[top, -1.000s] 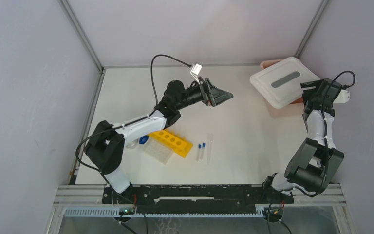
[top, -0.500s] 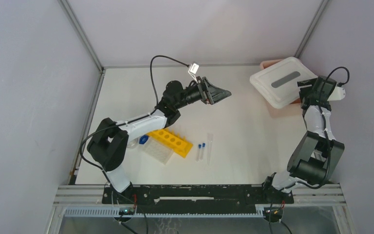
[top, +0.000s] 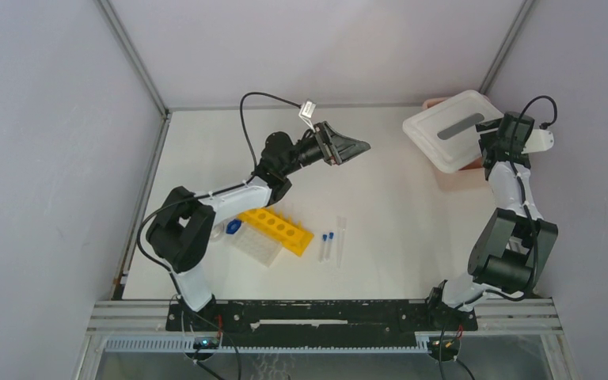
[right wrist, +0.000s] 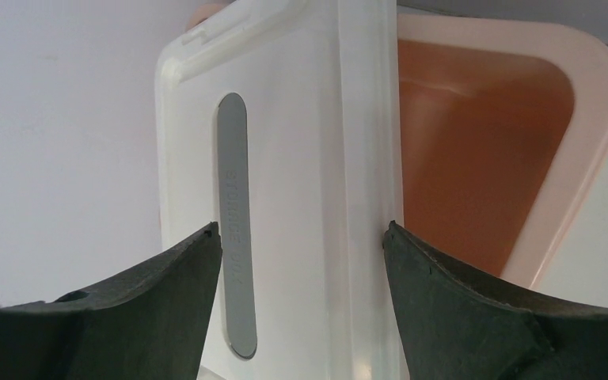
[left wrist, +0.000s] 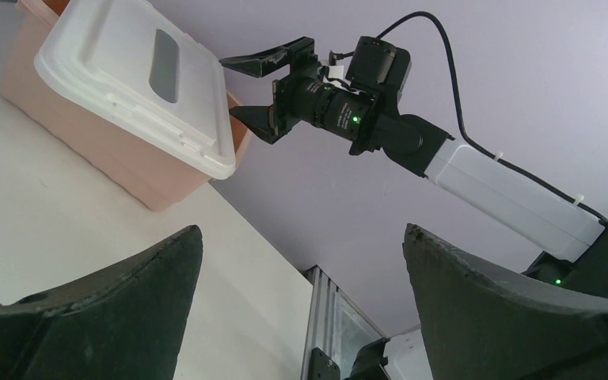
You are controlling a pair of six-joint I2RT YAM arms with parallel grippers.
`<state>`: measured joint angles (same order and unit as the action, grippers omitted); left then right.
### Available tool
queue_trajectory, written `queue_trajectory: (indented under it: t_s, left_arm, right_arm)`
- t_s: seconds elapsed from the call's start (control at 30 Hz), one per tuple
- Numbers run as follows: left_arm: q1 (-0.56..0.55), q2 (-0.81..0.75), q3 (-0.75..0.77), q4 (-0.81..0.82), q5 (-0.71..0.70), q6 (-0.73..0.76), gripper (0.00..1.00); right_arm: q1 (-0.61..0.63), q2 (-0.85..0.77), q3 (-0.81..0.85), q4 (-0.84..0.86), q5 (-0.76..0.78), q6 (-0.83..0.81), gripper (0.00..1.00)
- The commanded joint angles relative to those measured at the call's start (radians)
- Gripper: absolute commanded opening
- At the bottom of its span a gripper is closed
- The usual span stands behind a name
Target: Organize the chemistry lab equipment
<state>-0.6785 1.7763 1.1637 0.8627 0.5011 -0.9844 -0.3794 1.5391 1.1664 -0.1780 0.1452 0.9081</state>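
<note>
Both arms reach over the white bench (top: pixel 412 229). The right pincer (top: pixel 492 136), jaws spread wide, sits at the far right with one finger above and one below the right edge of the white lid (top: pixel 443 146). The lid lies askew on the pink box (right wrist: pixel 598 111), and the pincer grips nothing. The left pincer (top: pixel 358 147) hangs above the far middle of the bench, jaws wide apart and empty. The lab equipment lies at the near left. The yellow tube rack (top: pixel 277 229) touches the clear well plate (top: pixel 257 247). To their right lie two blue-capped vials (top: pixel 327 244) and a thin clear tube (top: pixel 340 233).
</note>
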Motion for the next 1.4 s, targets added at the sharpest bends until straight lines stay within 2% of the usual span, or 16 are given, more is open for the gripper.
queue_trajectory:
  t_s: [0.0, 0.23, 0.57, 0.9, 1.37]
  left_arm:
    - [0.008, -0.002, -0.028, 0.088, 0.020, -0.029, 1.00]
    - [0.010, 0.006, -0.039, 0.136, 0.023, -0.061, 1.00]
    - [0.010, 0.008, -0.043, 0.147, 0.027, -0.069, 1.00]
    - [0.010, 0.029, -0.036, 0.156, 0.017, -0.072, 1.00]
    - [0.032, 0.151, 0.054, 0.144, 0.027, -0.083, 1.00]
  right_arm:
    - [0.027, -0.015, 0.020, -0.060, 0.063, 0.003, 0.82]
    - [0.047, -0.059, 0.005, -0.101, 0.088, 0.022, 0.83]
    - [0.041, -0.100, -0.094, -0.060, 0.096, 0.033, 0.83]
    - [0.041, -0.009, -0.094, 0.013, 0.048, 0.075, 0.83]
    - [0.036, 0.140, -0.095, 0.149, -0.019, 0.105, 0.82]
